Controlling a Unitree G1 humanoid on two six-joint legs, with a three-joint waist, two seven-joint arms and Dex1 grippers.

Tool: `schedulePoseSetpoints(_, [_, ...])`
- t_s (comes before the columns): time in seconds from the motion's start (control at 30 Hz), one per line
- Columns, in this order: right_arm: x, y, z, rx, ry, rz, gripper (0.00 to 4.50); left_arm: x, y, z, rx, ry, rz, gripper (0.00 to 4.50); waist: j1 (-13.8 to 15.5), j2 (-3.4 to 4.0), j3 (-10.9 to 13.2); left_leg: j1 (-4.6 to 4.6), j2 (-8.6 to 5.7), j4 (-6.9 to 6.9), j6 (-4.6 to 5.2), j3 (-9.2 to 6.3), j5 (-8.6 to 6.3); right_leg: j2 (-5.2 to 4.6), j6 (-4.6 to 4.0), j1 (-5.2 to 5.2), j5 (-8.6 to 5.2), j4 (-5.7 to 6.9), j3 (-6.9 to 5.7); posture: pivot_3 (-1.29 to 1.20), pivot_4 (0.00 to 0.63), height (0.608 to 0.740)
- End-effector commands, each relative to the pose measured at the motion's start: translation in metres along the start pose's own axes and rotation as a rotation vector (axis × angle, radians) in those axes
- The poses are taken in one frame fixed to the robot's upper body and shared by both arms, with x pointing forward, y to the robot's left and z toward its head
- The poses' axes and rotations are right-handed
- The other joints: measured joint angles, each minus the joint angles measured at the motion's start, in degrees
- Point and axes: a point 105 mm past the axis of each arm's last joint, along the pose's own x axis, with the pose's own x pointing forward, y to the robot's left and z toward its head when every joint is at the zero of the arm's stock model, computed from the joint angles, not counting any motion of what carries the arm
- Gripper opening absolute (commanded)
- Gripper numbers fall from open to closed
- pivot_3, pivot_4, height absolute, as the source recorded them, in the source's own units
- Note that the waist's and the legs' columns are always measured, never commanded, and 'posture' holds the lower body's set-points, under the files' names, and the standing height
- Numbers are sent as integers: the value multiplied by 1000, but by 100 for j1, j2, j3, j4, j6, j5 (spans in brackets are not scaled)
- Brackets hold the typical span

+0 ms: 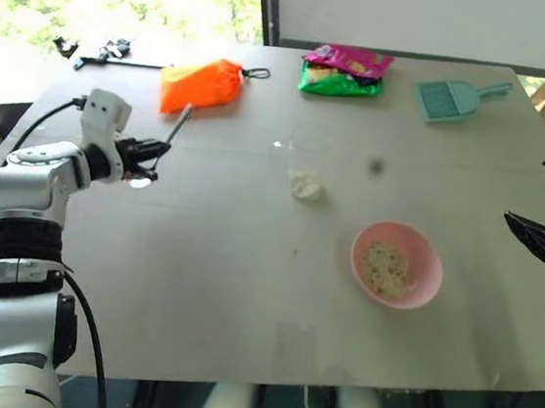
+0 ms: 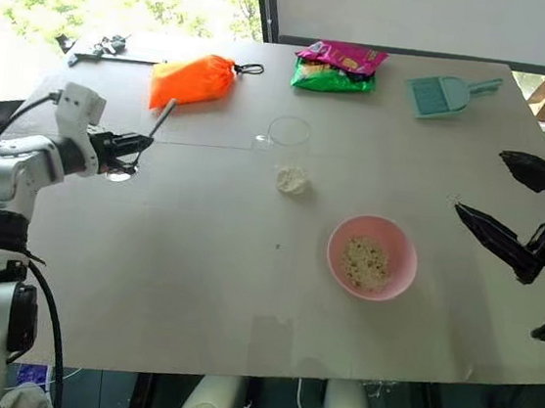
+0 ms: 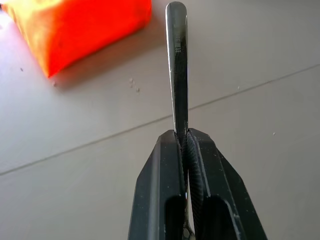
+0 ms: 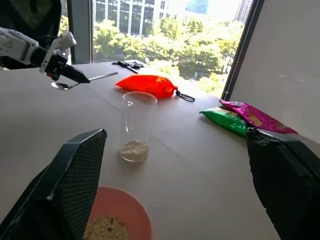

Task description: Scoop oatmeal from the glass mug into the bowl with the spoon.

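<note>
Left wrist view: spoon (image 3: 177, 65) handle bears stamped marks, too small to read.

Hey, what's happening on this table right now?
The left pincer is shut on the spoon, holding it above the table near the orange pouch. The right pincer hangs open at the table's right edge. The glass mug has oatmeal at its bottom, and the pink bowl already holds some.
</note>
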Motion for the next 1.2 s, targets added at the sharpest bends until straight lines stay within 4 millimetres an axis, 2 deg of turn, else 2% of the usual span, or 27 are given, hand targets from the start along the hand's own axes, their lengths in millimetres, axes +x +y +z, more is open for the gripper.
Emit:
schedulePoseSetpoints(0.03, [22, -4, 5, -59, 10, -77, 4500, -9, -31, 58, 142, -230, -40, 37, 5, 0, 0, -1, -1, 5, 0, 0, 0, -2, 0, 0, 0, 1, -1, 0, 150, 740])
schedulePoseSetpoints(0.13, [54, -7, 9, -39, 63, -134, 4500, -6, -64, 92, 253, -387, -102, 37, 17, 0, 0, -3, -1, 31, -1, -2, 0, -1, 2, 1, 2, 16, -2, 0, 150, 740])
schedulePoseSetpoints(0.2, [80, -2, 17, 47, 40, -87, 4500, -6, -92, 107, 355, -478, -170, 37, -20, 2, 1, -8, -1, 37, -1, -9, 0, 3, 2, 1, 3, 16, -9, 0, 150, 740])
schedulePoseSetpoints(0.3, [116, -4, 35, 160, -60, -109, 4500, -5, -127, 118, 507, -568, -250, 37, -33, 2, 1, -8, 2, 38, -1, 1, 0, 5, 5, 0, 6, 12, -1, 0, 150, 740])
schedulePoseSetpoints(0.43, [151, 23, 51, 388, -114, 21, 4500, -6, -162, 134, 600, -695, -335, 37, -24, 4, 1, -39, 1, 32, -1, -7, 0, 5, 4, -27, 6, 4, -8, 0, 150, 740])
schedulePoseSetpoints(0.57, [172, 31, 60, 555, -136, 58, 4500, -6, -180, 140, 633, -751, -401, 37, -23, 5, 1, -75, -13, 39, -2, -23, 1, -9, 4, -47, 6, 1, -31, 0, 150, 740])
schedulePoseSetpoints(0.7, [189, 31, 64, 620, -154, 53, 4500, -5, -192, 137, 637, -763, -457, 37, -46, 6, 1, -73, -19, 42, -2, -22, 1, -16, 4, -46, 6, 4, -37, 0, 150, 740])
schedulePoseSetpoints(0.83, [196, 33, 69, 645, -166, 78, 4500, -5, -198, 132, 646, -759, -489, 37, -93, 7, 2, -69, -14, 43, -2, -28, 1, -7, 4, -46, 6, 14, -42, 0, 150, 740])
schedulePoseSetpoints(0.93, [201, 36, 71, 664, -166, 96, 3775, -6, -202, 131, 650, -761, -504, 0, -173, 7, 2, -69, -15, 43, -2, -25, 1, -8, 4, -45, 6, 12, -41, 0, 150, 740])
schedulePoseSetpoints(1.03, [202, 37, 72, 665, -167, 110, 2208, -7, -203, 130, 650, -761, -512, 0, -195, 8, 2, -69, -15, 43, -2, -26, 1, -8, 4, -45, 6, 12, -41, 0, 150, 740])
schedulePoseSetpoints(1.1, [202, 37, 72, 663, -160, 112, 1360, -8, -203, 131, 651, -762, -514, 0, -197, 12, 4, -68, -14, 43, -2, -27, 1, -6, 4, -46, 6, 13, -41, 0, 150, 740])
schedulePoseSetpoints(1.13, [202, 37, 71, 665, -157, 113, 704, -8, -204, 131, 651, -762, -515, 0, -199, 13, 5, -68, -14, 43, -1, -26, 1, -6, 4, -46, 6, 14, -41, 0, 150, 740])
schedulePoseSetpoints(1.2, [202, 37, 71, 665, -150, 118, 24, -8, -205, 131, 650, -762, -516, 0, -198, 13, 5, -68, -13, 43, -2, -27, 1, -6, 4, -46, 6, 14, -41, 0, 150, 740])
